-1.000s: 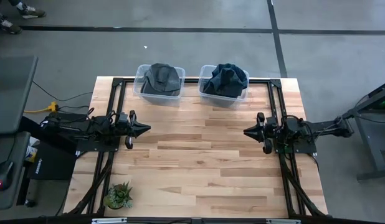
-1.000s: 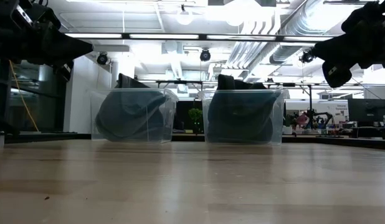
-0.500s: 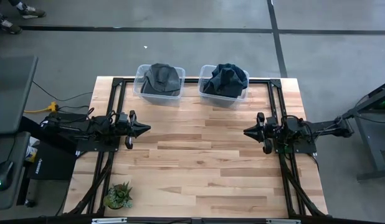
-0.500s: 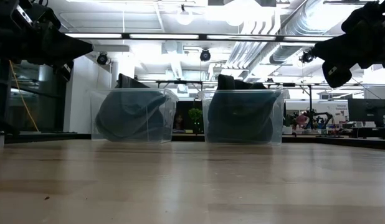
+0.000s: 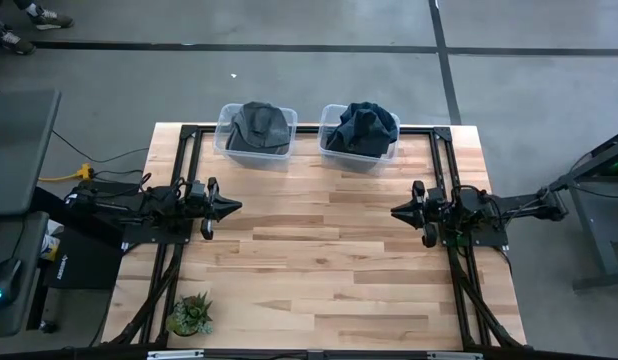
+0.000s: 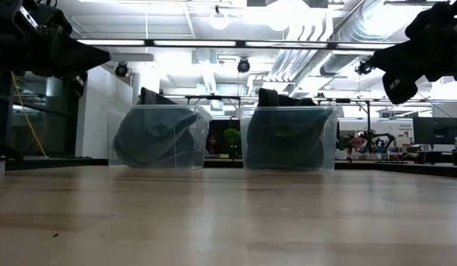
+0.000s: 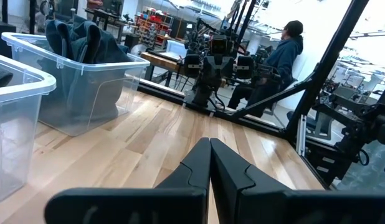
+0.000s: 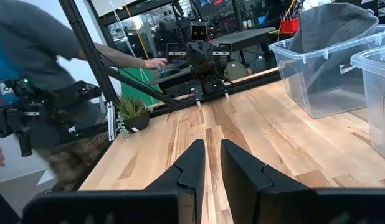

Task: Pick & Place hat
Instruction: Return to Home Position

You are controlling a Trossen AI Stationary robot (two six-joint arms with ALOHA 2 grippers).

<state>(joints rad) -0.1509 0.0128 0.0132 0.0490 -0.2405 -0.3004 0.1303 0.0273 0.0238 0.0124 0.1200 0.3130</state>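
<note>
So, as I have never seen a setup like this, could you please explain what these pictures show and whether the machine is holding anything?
It is a robot with two dark arms at a wooden table, each ending in a two-finger gripper. One picture looks straight down from above, one looks level across the tabletop, and the other two come from cameras on the arms' wrists.

The left gripper hovers over the table's left side with its fingers shut on nothing. The right gripper faces it from the right, fingers a small gap apart and also empty.

At the far edge stand two clear plastic bins: the left bin holds a grey hat, the right bin a dark blue hat. A small potted plant sits at the near left corner.
</note>
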